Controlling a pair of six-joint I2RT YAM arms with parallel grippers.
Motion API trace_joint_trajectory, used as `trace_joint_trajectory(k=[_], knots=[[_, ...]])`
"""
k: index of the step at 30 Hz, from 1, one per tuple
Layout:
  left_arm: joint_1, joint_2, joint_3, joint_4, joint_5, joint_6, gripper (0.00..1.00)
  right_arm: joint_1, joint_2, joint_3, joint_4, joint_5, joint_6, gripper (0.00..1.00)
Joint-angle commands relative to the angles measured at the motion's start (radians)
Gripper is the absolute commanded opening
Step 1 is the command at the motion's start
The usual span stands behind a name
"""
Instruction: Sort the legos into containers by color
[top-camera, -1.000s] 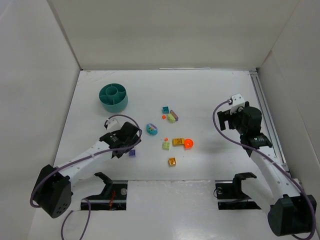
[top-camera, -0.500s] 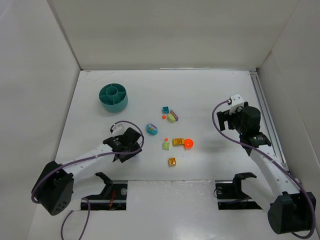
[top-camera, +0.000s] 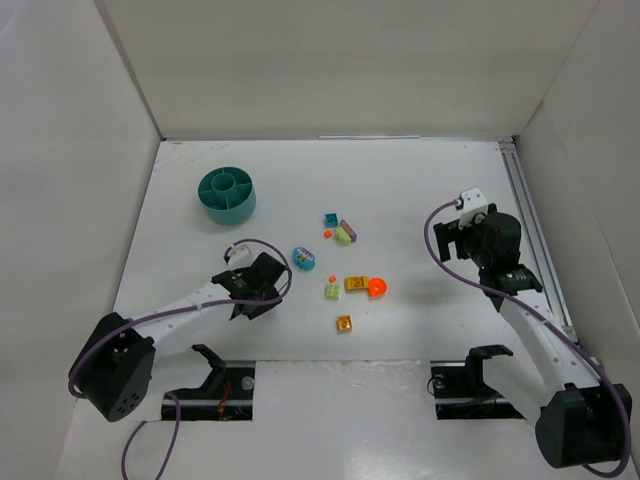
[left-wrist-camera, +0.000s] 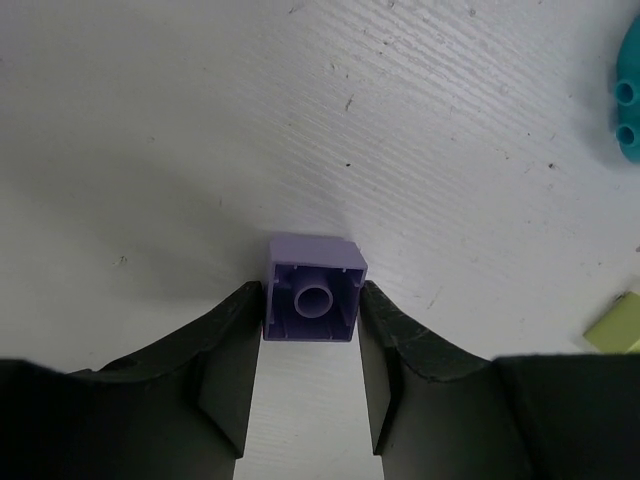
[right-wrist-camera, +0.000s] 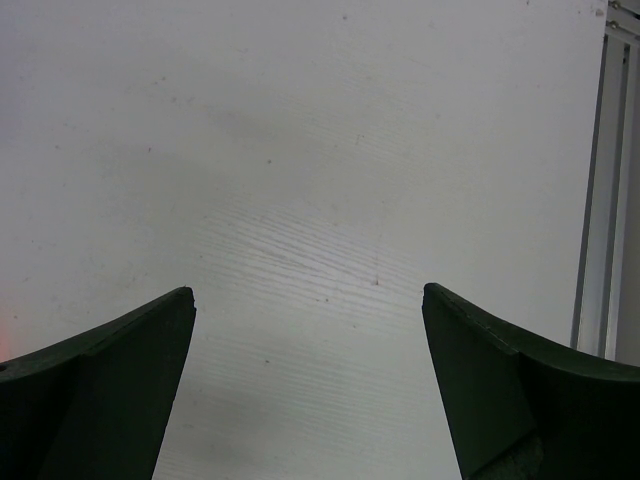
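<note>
My left gripper is shut on a small purple brick, hollow underside facing the camera, just over the white table. In the top view the left gripper hides this brick. The teal divided bowl stands at the far left. Loose legos lie mid-table: a teal oval piece, a teal brick, a lime-and-purple brick, a lime brick, a yellow brick, an orange round piece and an orange-yellow brick. My right gripper is open and empty over bare table at the right.
White walls enclose the table on the left, back and right. A metal rail runs along the right edge, also in the right wrist view. A teal piece and a lime brick lie right of the left gripper.
The left gripper has moved right and over the purple brick, which lay bare beside it one second ago, and has shut on it. The right arm has not moved.
</note>
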Motion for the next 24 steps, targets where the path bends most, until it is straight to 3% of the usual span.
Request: trace_joint_trajectory(k=[1, 4, 11, 15, 24], knots=[[-0.005, 0.034, 0.006, -0.030, -0.012, -0.011, 0.32, 0.005, -0.022, 0.009, 0.027, 0.011, 0.011, 1.00], [-0.005, 0.021, 0.067, -0.039, -0.041, 0.001, 0.26, 0.005, -0.022, 0.009, 0.027, 0.011, 0.011, 1.00], [0.038, -0.030, 0.285, -0.030, -0.201, 0.100, 0.27, 0.005, -0.031, 0.009, 0.027, 0.011, 0.011, 1.00], [0.175, 0.008, 0.390, 0.041, -0.229, 0.215, 0.29, -0.004, -0.031, 0.009, 0.027, 0.020, 0.011, 1.00], [0.464, 0.216, 0.663, 0.142, -0.137, 0.401, 0.29, -0.004, -0.021, 0.009, 0.027, 0.060, 0.002, 1.00]])
